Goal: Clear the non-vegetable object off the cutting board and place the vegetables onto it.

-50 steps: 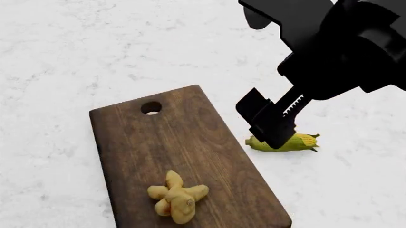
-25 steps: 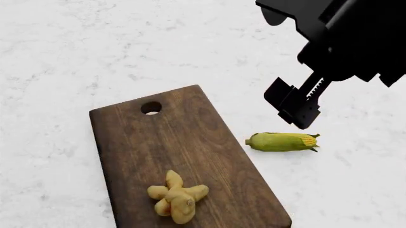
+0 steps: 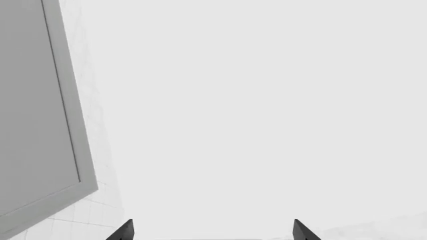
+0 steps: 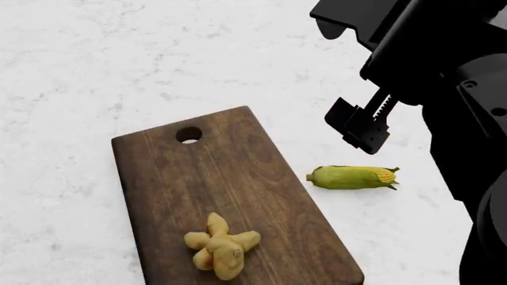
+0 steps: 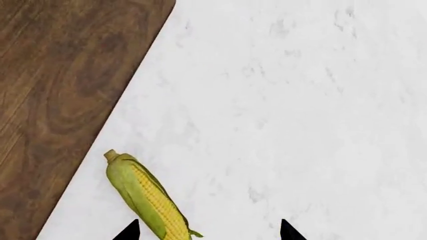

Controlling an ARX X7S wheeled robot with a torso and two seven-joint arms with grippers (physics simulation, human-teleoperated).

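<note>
Right gripper [image 4: 358, 127] hangs above the corn [image 4: 352, 177], jaws spread and empty, so I can line up a pick; corn lies on the marble counter [image 4: 95, 71] just beside the cutting board [image 4: 230, 178], not on it; ginger root [image 4: 221, 245] already sits on the board; no red fruit visible; left gripper [image 3: 212, 231] spread, pointed at blank wall, out of the way.

Right gripper [image 4: 358, 127] started high above corn [image 4: 352, 177], moved back and right while coming lower, then drifted slightly away from corn; jaws apart.
</note>
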